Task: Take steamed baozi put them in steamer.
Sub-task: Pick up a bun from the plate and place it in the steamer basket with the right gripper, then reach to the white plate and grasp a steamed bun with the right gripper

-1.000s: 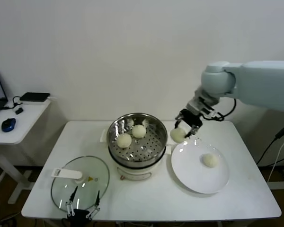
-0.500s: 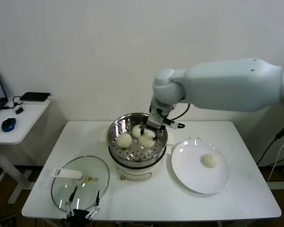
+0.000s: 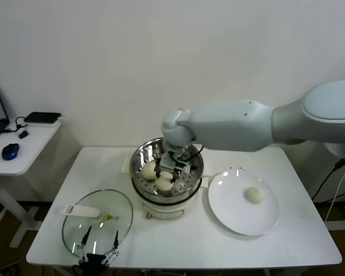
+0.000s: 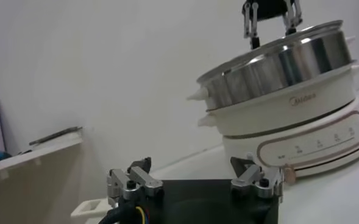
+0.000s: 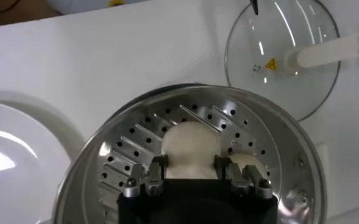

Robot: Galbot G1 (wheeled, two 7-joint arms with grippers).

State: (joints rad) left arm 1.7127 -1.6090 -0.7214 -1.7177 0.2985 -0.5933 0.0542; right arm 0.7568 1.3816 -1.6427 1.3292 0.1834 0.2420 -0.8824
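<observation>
- Steamed baozi: three inside the steamer (image 3: 167, 171), one outside it.
- Held baozi (image 5: 189, 149): cream-white, domed, low over the perforated floor toward the front of the basket; the head view shows it at (image 3: 164, 183). Whether it rests on the floor cannot be told.
- Second baozi (image 3: 149, 171): on the basket floor at the robot's left, just beside the held one.
- Third baozi (image 5: 247, 163): hidden under the right gripper, toward the back of the basket.
- Fourth baozi (image 3: 254, 195): alone on the white plate (image 3: 236, 215), well apart from the steamer.
- Right gripper (image 3: 171, 170): reaches down into the basket from the long pale arm; its fingers (image 5: 150, 180) stand narrow, one on each side of the held baozi and touching it.
- Steamer body: shiny steel basket on a white pot base (image 4: 301, 134), standing mid-bench between lid and plate.
- Left gripper (image 3: 96, 255): parked low at the near bench edge, beside the glass lid (image 3: 100, 218); its fingers (image 4: 132, 181) are spread wide with nothing between them.
- Glass lid: flat on the bench (image 3: 184, 241), white handle toward the robot's left.
- Side desk (image 3: 23, 144): to the robot's left, carrying a blue mouse (image 3: 10, 151).
</observation>
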